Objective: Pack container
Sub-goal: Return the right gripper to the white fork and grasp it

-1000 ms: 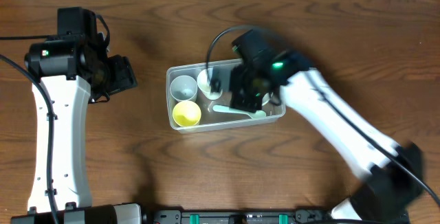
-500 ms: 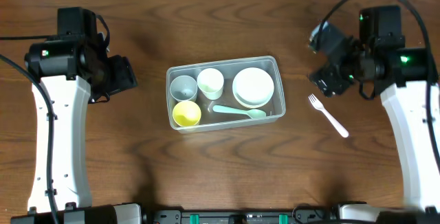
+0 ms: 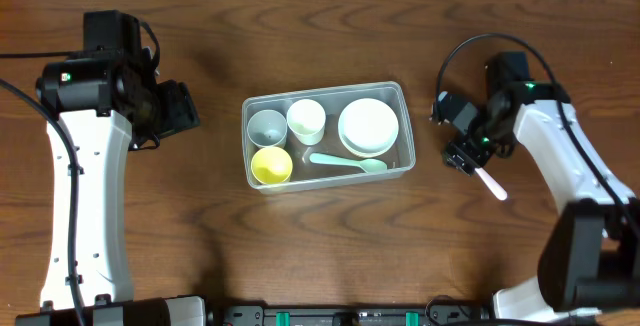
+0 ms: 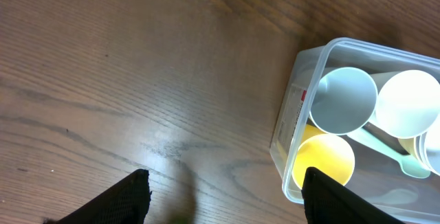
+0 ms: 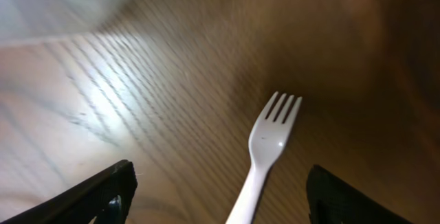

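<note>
So half a second back the right arm was hanging up by the far right edge, and now it's dropping down onto the white plastic fork (image 5: 265, 148) lying on the wooden desk (image 3: 320, 236). That tells me the fork is the next thing getting packed. The clear rectangular plastic container (image 3: 405, 126) is sitting mid-desk and already carrying a grey-blue cup (image 3: 266, 126), a white cup (image 3: 306, 119), a yellow cup (image 3: 270, 165), a white round dish (image 3: 368, 126) and a mint green spoon (image 3: 345, 162). The right end effector (image 5: 221, 183) is spread wide with nothing in it, fingers straddling the fork's handle, tines pointing away from the wrist camera. The wrist view is blurry, so I honestly can't say whether the fingers are touching the desk yet. The container is lying to the left of that end effector, near but apart from it, so it's looking like a short hop over once the fork is gripped. The left end effector (image 4: 227, 196) is also hanging open and empty, just off the container's left end.
</note>
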Robot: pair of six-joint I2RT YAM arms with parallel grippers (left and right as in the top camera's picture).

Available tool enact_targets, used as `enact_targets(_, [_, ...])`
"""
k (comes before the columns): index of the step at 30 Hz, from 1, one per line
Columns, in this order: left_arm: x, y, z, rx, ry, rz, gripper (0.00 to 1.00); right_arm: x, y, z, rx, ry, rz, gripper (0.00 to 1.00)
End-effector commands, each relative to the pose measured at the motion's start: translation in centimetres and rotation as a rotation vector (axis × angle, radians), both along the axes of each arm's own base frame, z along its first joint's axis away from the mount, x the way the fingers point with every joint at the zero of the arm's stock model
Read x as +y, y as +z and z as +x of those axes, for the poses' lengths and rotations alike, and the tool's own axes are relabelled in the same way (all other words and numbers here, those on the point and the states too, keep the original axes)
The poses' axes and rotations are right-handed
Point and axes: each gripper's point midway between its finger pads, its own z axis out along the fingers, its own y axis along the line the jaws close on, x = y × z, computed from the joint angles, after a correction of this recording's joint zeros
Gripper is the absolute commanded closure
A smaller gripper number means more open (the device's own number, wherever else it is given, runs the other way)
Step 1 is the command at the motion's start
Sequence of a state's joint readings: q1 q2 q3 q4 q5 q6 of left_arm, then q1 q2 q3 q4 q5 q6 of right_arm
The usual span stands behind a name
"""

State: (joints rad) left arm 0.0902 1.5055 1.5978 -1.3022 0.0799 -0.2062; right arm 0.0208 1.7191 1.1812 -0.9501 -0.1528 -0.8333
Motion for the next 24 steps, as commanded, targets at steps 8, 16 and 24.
enact_targets(8, [0.0, -0.2, -0.2, 0.011, 0.001, -0.007, 0.28, -2.7, -3.9, -1.0, 0.123, -0.061, -0.051, 0.18])
enact_targets(16, [0.0, -0.2, -0.2, 0.011, 0.001, -0.007, 0.28, -4.0, -5.5, -2.6, 0.168, -0.125, -0.042, 0.18])
enact_targets(24, [0.0, -0.2, -0.2, 0.011, 0.001, -0.007, 0.28, -4.0, -6.9, -3.5, 0.171, -0.125, -0.043, 0.20])
